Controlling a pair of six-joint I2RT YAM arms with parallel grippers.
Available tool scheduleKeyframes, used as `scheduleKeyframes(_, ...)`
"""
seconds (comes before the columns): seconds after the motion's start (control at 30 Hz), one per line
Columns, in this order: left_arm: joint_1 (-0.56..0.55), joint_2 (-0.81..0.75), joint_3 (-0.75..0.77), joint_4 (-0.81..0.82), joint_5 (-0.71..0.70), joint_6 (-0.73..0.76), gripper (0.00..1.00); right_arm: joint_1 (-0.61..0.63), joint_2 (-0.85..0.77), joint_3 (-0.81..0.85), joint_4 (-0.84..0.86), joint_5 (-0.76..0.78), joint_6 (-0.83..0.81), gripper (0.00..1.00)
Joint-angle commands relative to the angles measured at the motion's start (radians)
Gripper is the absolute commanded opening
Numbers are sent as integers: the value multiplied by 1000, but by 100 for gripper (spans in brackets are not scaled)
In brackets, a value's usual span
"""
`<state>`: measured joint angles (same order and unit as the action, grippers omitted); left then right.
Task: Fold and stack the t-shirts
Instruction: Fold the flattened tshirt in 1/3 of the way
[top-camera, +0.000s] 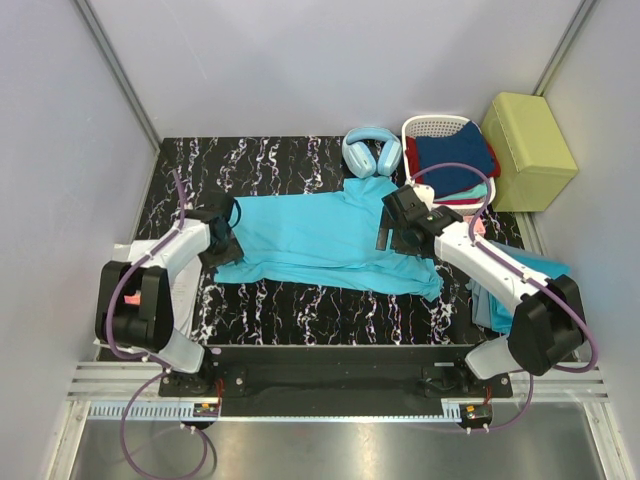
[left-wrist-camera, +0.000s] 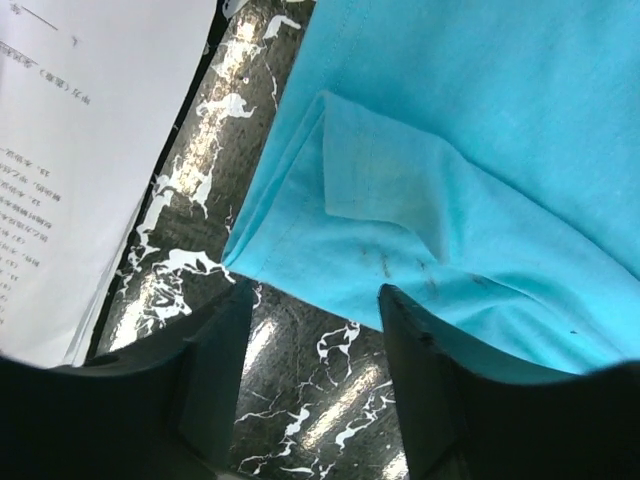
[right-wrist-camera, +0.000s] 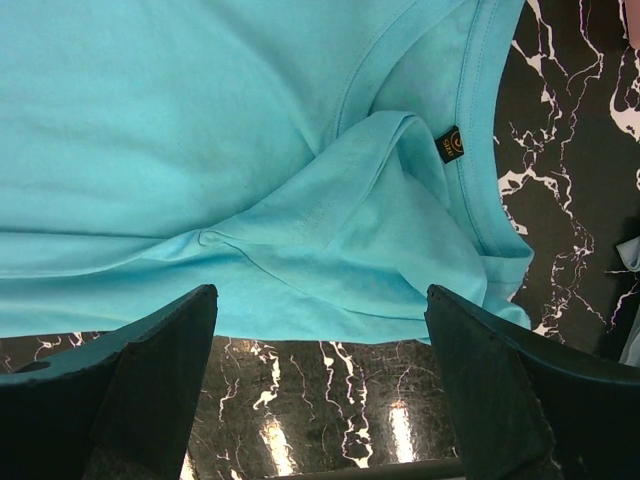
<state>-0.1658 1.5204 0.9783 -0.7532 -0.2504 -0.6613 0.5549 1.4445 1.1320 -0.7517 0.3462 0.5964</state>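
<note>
One turquoise t-shirt (top-camera: 320, 238) lies spread across the black marble table (top-camera: 300, 303), crumpled along its near edge. My left gripper (top-camera: 222, 232) is at the shirt's left end. In the left wrist view the left gripper (left-wrist-camera: 313, 292) is open just short of a folded hem corner of the shirt (left-wrist-camera: 450, 150), with only table between its fingers. My right gripper (top-camera: 396, 226) hovers over the shirt's right end. The right wrist view shows the right gripper (right-wrist-camera: 318, 292) wide open at the edge of the shirt (right-wrist-camera: 250, 130), near the collar with its small black label (right-wrist-camera: 451, 143). More turquoise and grey-blue cloth lies under the right arm.
Pale blue headphones (top-camera: 372, 151) lie at the back. Beside them a white basket (top-camera: 437, 124) holds folded clothes, and a yellow-green box (top-camera: 528, 150) stands to its right. Printed white paper (left-wrist-camera: 80, 150) lies at the table's left edge.
</note>
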Motion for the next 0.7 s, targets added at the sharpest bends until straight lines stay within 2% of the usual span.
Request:
scheduleKeyframes(0.0,17,11,-21,54,53,-1,54,7,-26,-8,17,25,-13,92)
scheduleKeyframes(0.5,43,43,-102,107,115,-21,54,8,-30,-14,17,30,-24,92)
scheduleKeyframes(0.67,51,66,-110,106,128,-24,50,7,-38,-17,17,33,-27,92)
